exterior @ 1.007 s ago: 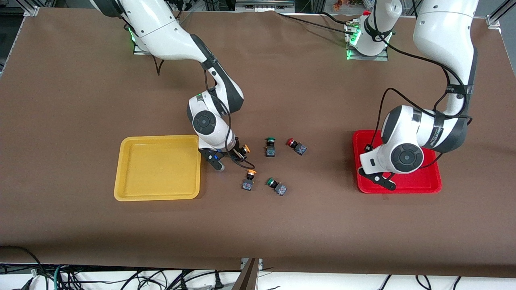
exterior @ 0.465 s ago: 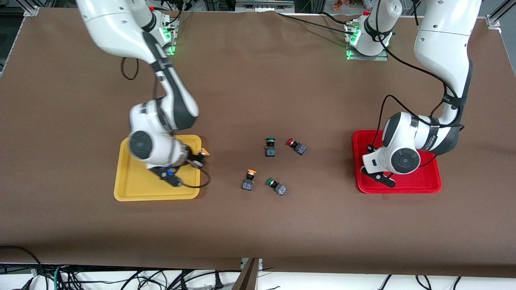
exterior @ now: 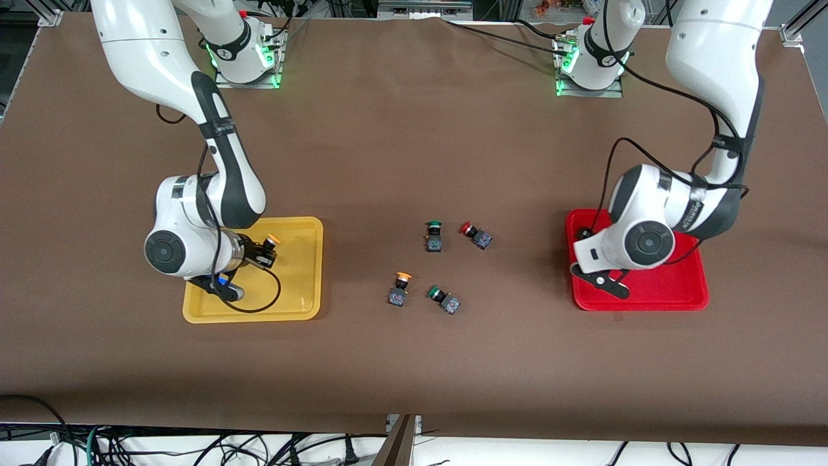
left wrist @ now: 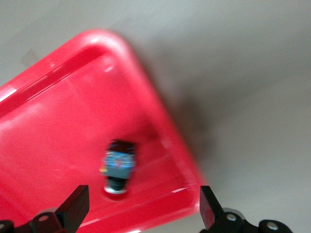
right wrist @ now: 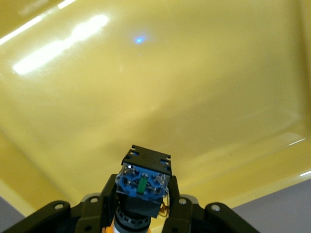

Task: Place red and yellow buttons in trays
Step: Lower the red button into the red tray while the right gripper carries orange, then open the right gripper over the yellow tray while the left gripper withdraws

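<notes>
My right gripper (exterior: 264, 251) is shut on a yellow-orange button (exterior: 272, 240) and holds it just above the yellow tray (exterior: 304, 304). In the right wrist view the button's blue-faced base (right wrist: 144, 180) sits between my fingers, over the tray floor (right wrist: 194, 97). My left gripper (left wrist: 141, 209) is open and empty above the red tray (exterior: 673, 294). A button with a dark base (left wrist: 118, 165) lies in that tray (left wrist: 53, 126); its cap colour is hidden. On the table lie one yellow-orange button (exterior: 400, 288) and one red button (exterior: 475, 235).
Two green-capped buttons lie among the loose ones, one (exterior: 434, 236) beside the red button, one (exterior: 444, 299) beside the yellow-orange one. The brown table cover (exterior: 414, 362) spreads around both trays. Cables hang from both wrists.
My right arm carried the yellow-orange button from the table beside the yellow tray to over the tray. My left arm only shifted slightly over the red tray.
</notes>
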Motion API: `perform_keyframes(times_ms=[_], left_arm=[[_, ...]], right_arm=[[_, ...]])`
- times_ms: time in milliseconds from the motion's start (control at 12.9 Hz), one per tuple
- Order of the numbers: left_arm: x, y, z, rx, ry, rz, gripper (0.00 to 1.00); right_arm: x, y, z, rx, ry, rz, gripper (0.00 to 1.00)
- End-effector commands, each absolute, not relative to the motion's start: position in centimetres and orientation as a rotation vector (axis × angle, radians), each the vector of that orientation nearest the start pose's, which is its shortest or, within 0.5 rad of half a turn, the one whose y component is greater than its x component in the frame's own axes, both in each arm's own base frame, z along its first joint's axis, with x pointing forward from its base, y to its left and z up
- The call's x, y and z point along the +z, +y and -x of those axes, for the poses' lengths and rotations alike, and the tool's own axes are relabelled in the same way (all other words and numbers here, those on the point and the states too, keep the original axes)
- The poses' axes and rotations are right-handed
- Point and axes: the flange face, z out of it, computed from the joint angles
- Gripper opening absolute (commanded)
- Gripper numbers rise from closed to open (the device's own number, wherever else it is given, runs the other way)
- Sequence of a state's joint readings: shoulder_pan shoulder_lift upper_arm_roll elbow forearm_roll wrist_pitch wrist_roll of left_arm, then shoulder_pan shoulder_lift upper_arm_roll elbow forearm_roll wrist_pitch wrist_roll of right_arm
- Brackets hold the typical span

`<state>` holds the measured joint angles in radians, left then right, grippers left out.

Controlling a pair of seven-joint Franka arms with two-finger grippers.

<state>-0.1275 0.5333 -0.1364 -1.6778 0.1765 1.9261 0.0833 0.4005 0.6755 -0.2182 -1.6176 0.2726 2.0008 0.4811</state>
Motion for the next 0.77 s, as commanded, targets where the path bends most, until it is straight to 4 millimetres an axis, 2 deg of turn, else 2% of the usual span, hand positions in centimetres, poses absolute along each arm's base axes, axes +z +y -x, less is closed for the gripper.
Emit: perform_keyframes(times_ms=[0, 77, 232, 310, 387, 465, 542, 697], left_arm=[[28.0, -20.1, -61.6, 0.383, 0.336, 3.076, 1.00], [27.8, -22.0, -61.3, 0.355, 0.220, 3.135, 1.00], [27.0, -25.0, -60.8, 0.311, -0.022, 3.151, 1.00], [26.6, -26.8, -60.3, 0.266, -0.153, 3.153, 1.00], [25.2, -28.8, -59.3, 0.234, -0.272, 3.134, 1.00], [24.4, -30.0, -58.5, 0.183, -0.433, 3.130, 1.00], [24.2, -30.8, -58.2, 0.144, -0.593, 3.121, 1.00], [23.6, -31.9, -57.1, 0.145, -0.769, 3.075, 1.00]], right_arm=[[22.1, 15.0, -64.2, 0.424, 0.644, 3.050, 0.83], [22.8, 15.2, -64.4, 0.412, 0.644, 3.047, 0.96], [25.3, 16.7, -65.6, 0.348, 0.631, 3.029, 0.98], [26.7, 17.7, -66.4, 0.302, 0.679, 3.008, 0.98], [27.7, 20.0, -67.0, 0.262, 0.754, 2.980, 0.98], [27.7, 23.1, -67.3, 0.243, 0.800, 2.955, 0.98], [28.1, 26.1, -68.1, 0.215, 0.833, 2.916, 0.98], [28.4, 31.6, -69.0, 0.098, 0.845, 2.814, 0.98]])
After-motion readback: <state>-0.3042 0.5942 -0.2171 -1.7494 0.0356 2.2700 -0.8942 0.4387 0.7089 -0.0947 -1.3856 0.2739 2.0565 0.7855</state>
